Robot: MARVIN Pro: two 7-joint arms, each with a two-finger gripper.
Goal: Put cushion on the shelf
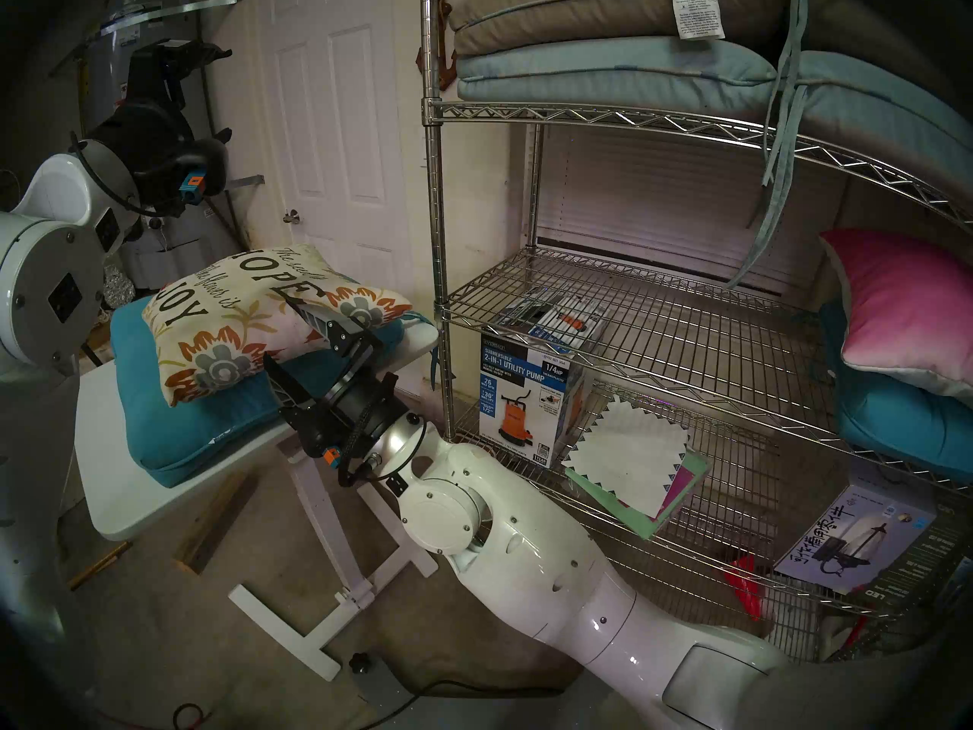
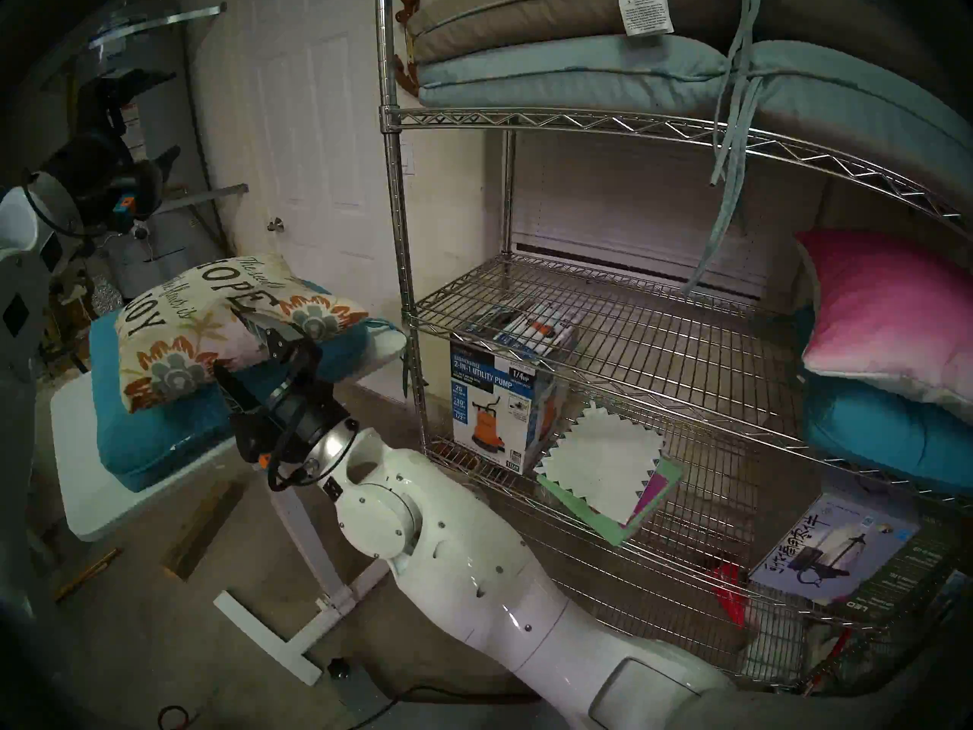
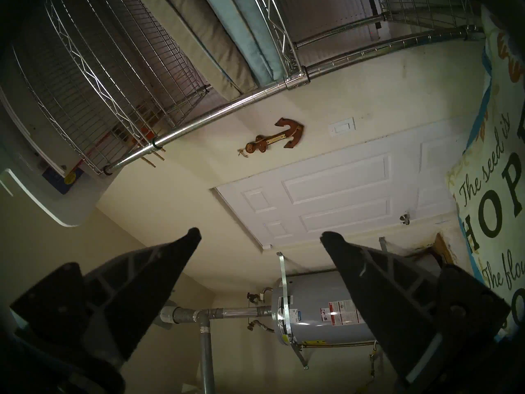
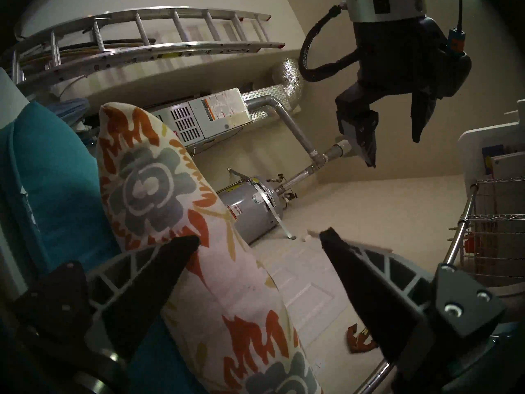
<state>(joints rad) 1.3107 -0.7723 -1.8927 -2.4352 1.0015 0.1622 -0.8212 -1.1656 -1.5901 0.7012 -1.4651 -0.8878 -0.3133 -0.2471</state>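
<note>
- I am keeping the right fingers (image 4: 258,240) spread wide around the cushion (image 1: 247,318) edge, gripping nothing — closing shallow, it is slipping out.
- Left fingers (image 3: 258,237) are hanging open, empty.
- The shelf (image 1: 605,313) pole is standing near — risk of snagging.

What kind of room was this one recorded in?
Likely a home garage or utility room: a grey water heater with pipes, an aluminium ladder hung on the wall, and a chrome wire shelf storing boxes and cushions.

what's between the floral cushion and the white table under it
A teal seat cushion lies between the floral cushion and the white table, clearest in both head views.
</note>
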